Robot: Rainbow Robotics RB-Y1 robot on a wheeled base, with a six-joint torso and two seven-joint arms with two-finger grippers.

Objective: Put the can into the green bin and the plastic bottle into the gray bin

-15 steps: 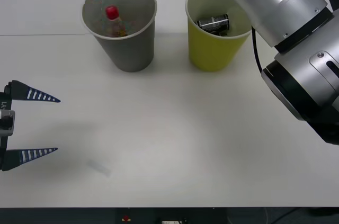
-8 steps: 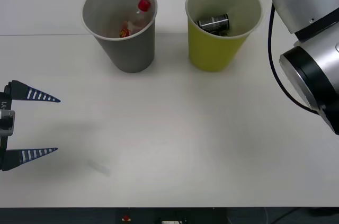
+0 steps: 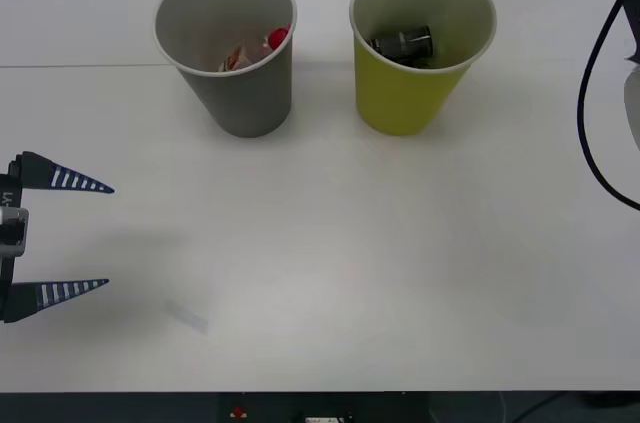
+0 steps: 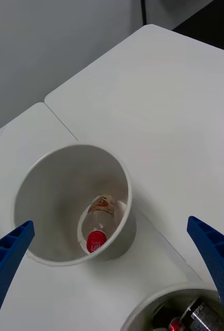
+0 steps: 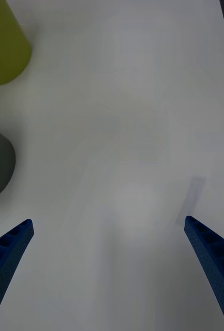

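Both items binned: bottle (image 3: 255,47) leaning in gray bin (image 3: 240,103), can (image 3: 402,44) in green bin (image 3: 405,93); both grippers (image 3: 62,235) (image 4: 112,279) empty, fingers spread.

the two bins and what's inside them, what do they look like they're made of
The gray bin and the green bin look like matte paper or card: tapered walls, thin rolled pale rims, no shine.

The plastic bottle in the gray one seems clear plastic with a glossy red cap and printed label.

The can in the green one looks like metal, with a dark label and silvery end.
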